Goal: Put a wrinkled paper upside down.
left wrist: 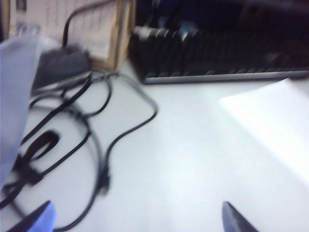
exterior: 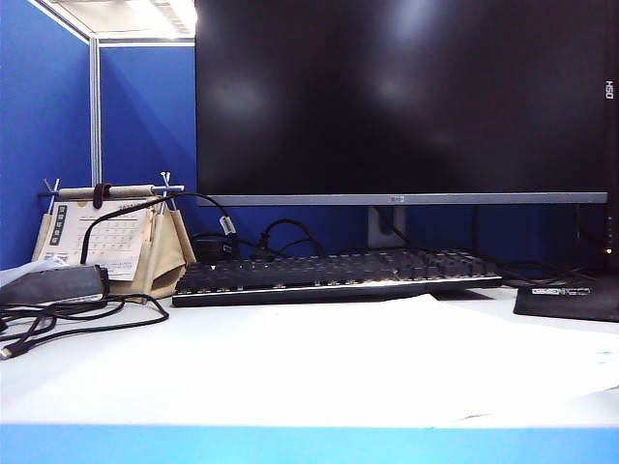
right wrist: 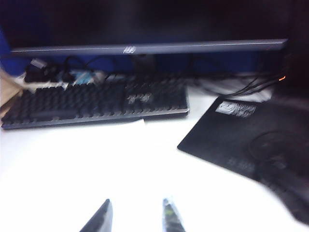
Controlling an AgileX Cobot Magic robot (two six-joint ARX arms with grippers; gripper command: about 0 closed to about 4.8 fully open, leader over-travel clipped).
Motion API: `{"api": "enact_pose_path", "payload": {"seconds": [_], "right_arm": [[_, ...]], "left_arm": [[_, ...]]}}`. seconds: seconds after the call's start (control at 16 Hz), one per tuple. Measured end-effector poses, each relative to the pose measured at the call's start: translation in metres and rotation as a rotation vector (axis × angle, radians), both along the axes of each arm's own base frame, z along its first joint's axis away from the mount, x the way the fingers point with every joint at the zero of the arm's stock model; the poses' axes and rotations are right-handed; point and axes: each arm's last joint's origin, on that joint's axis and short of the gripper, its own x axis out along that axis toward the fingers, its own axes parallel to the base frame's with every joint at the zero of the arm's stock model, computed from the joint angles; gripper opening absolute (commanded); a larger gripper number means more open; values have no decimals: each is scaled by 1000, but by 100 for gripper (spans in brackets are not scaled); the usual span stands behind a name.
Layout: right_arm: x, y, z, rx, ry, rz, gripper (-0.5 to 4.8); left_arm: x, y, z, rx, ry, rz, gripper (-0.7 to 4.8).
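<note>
My right gripper (right wrist: 136, 215) hovers part-open and empty above the wrinkled paper (exterior: 387, 358), which lies flat before the keyboard (exterior: 338, 275). My left gripper (left wrist: 140, 220) gapes empty beside the sheet's corner. I'd pinch an edge gently, lifting slowly.

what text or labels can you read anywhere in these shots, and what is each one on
"HSD", reading sideways, on the monitor at its right edge.
Logo in the middle of the monitor's bottom bezel: too small and blurred to read.
Desk calendar: a printed grid of numbers, too small to read.
White label on the black mouse pad: blurred, unreadable.
Keyboard key legends: too dark to read.
Wrinkled paper: no print visible.
</note>
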Motion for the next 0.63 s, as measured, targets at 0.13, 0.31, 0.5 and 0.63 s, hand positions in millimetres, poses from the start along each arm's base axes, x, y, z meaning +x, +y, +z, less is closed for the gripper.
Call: {"api": "enact_pose_path", "payload": {"seconds": [0.13, 0.31, 0.5, 0.63], "right_arm": [[4, 1, -11, 22, 26, -23, 134], [12, 4, -41, 4, 86, -60, 88], [18, 7, -64, -8, 111, -62, 88], [20, 8, -81, -28, 153, -63, 88]], "left_arm": [[1, 1, -10, 22, 18, 32, 466], [2, 1, -24, 45, 36, 60, 465], [3, 1, -28, 45, 33, 62, 465], [4, 0, -28, 31, 8, 73, 465]]}}
